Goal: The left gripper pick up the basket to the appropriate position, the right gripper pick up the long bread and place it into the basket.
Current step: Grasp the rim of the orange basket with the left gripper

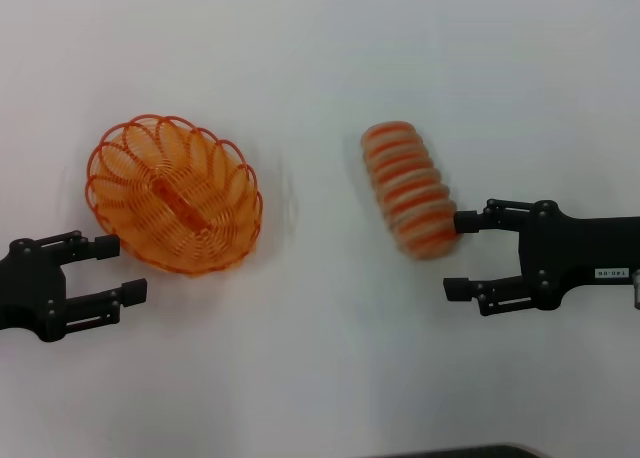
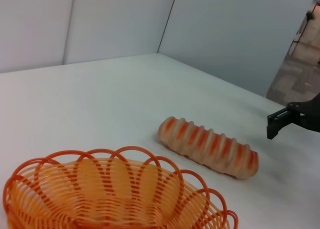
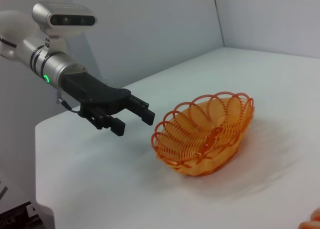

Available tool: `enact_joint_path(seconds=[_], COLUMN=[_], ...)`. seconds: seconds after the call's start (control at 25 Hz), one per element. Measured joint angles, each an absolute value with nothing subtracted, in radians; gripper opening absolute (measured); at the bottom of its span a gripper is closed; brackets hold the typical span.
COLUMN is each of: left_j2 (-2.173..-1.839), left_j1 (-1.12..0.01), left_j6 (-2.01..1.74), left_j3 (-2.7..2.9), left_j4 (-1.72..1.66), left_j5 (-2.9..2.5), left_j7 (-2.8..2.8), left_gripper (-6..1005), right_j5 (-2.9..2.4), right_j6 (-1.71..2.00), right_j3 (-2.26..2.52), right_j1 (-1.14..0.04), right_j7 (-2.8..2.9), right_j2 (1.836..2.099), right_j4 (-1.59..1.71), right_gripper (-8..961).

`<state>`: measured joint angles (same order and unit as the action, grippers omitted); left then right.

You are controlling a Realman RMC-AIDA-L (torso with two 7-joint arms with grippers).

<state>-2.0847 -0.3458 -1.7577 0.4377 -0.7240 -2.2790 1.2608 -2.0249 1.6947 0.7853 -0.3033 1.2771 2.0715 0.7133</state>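
Two grippers on our side, both with fingers spread and holding nothing. Left gripper (image 1: 113,269) sits low at our left, one fingertip just beside the rim of the basket (image 1: 175,195). Basket rests upright on the white table (image 1: 320,38), left of centre. Long bread (image 1: 408,188) lies on the table right of centre, well apart from the basket. Right gripper (image 1: 462,255) has its upper finger above the bread's near end, clear of it.

One basket (image 1: 175,194) and one long bread (image 1: 408,187) sit on one white table (image 1: 320,58). Two grippers show — the left gripper (image 1: 112,269) and the right gripper (image 1: 462,255).
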Motion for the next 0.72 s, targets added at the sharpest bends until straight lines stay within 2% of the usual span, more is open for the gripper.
enact_joint_path(seconds=[0.48, 0.72], left_j2=[-2.085, -2.084], left_j1=[-0.345, -0.379], left_j6=[-1.761, -1.774], left_j3=[0.414, 0.298], left_j4=[-0.724, -0.706], left_j5=[-2.27, -2.21], left_j7=[1.261, 1.288], left_gripper=[725, 725], right_j5=[-2.025, -2.019], right_j6=[1.695, 1.695], right_j3=[0.778, 0.771], right_j1=[-0.304, -0.311], right_j7=[1.278, 1.28], right_j2=[2.072, 2.074], right_j4=[0.713, 0.713], right_gripper=[942, 940])
